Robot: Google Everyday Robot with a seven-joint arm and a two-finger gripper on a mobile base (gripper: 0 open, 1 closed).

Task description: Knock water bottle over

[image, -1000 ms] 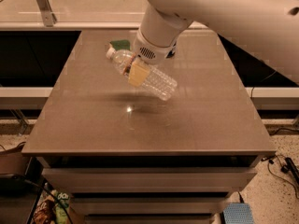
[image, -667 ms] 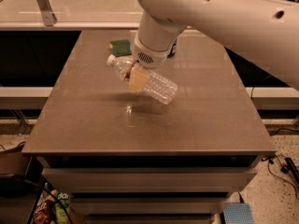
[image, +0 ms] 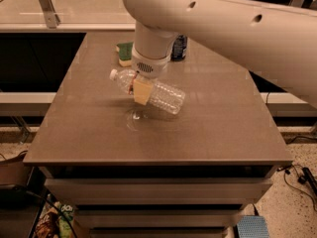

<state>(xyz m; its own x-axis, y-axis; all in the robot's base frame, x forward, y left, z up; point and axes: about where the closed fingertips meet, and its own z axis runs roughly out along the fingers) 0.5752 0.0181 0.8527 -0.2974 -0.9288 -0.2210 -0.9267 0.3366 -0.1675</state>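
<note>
My gripper (image: 140, 89) is clamped on the water bottle (image: 166, 97), which is tipped nearly flat and seemingly off the table (image: 223, 133). Mostly done, I'd judge; only the lowering and letting go remain.

The claw (image: 141, 90) holds the water bottle (image: 166, 98) sideways above the table (image: 213, 128) — sponge (image: 124, 53) and can (image: 179, 47) behind it.

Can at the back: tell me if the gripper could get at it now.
Probably not as things stand. The gripper is shut on the bottle, held tilted above the table, so it is occupied; the can stands behind the arm, partly hidden.
</note>
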